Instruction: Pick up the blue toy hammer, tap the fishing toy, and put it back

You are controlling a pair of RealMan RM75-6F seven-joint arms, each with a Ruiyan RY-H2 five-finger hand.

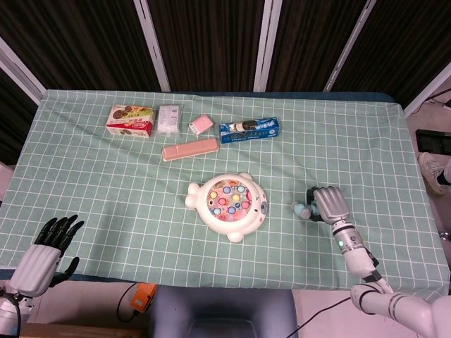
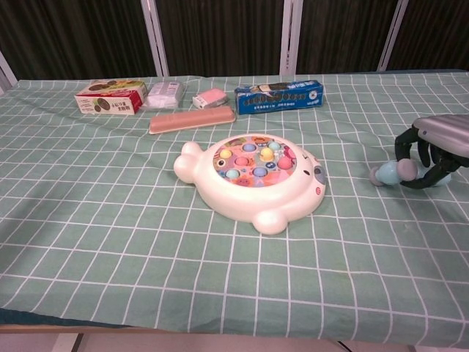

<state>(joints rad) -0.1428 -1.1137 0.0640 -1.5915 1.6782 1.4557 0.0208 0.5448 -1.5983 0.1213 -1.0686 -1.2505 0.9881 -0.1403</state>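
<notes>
Right hand (image 1: pixel 330 204) seemingly clasping blue toy hammer (image 2: pixel 393 174), right of fishing toy (image 1: pixel 227 205); left hand (image 1: pixel 46 249) fingers apart

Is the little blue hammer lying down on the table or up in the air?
Lying down. The blue toy hammer rests on the tablecloth, under the right hand.

Hammer (image 2: pixel 392 173) lies right of fishing toy (image 2: pixel 253 182).

Lying across my green checked cloth (image 1: pixel 91 183): snack box (image 1: pixel 130 120), white packet (image 1: pixel 168 119), pink packet (image 1: pixel 201 124), blue box (image 1: pixel 249 129), pink bar (image 1: pixel 189 149).
</notes>
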